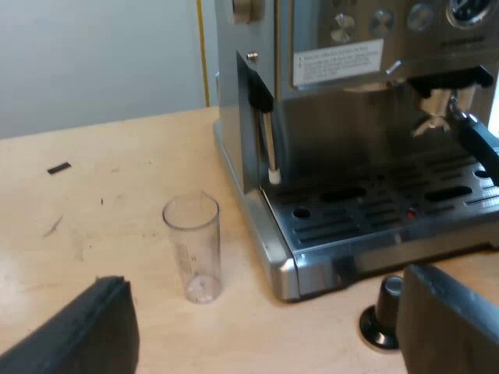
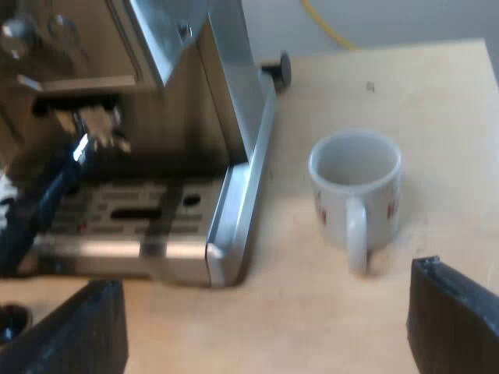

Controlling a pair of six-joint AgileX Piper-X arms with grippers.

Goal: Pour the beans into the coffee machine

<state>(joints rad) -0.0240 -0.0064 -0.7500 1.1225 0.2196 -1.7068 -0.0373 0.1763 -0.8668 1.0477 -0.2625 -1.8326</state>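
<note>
Pale wooden tabletop (image 1: 117, 202) runs under everything in the left wrist view, with a light wall behind. You'll find the measuring glass (image 1: 192, 247) standing on it, upright, long axis vertical and mouth up. It is near a front corner of the espresso machine (image 1: 351, 156) but apart from it. Faint scale marks run down its clear wall; you cannot read them. A white label (image 1: 337, 62) on the machine's face carries print too small to make out. The steam wand (image 1: 269, 148) hangs over the drip tray (image 1: 374, 210). The holder (image 1: 460, 128) sits locked under the brew head, its dark handle reaching out over the tray. A tamper (image 1: 382, 315) with a black knob stands by the machine's front. The left gripper (image 1: 261, 335) hovers with fingers spread wide, holding nothing.

In the right wrist view, a white mug (image 2: 355, 191) stands upright near the machine's other front corner, handle toward the camera; you cannot read its red print. The right gripper (image 2: 261, 327) is spread wide and empty too.
</note>
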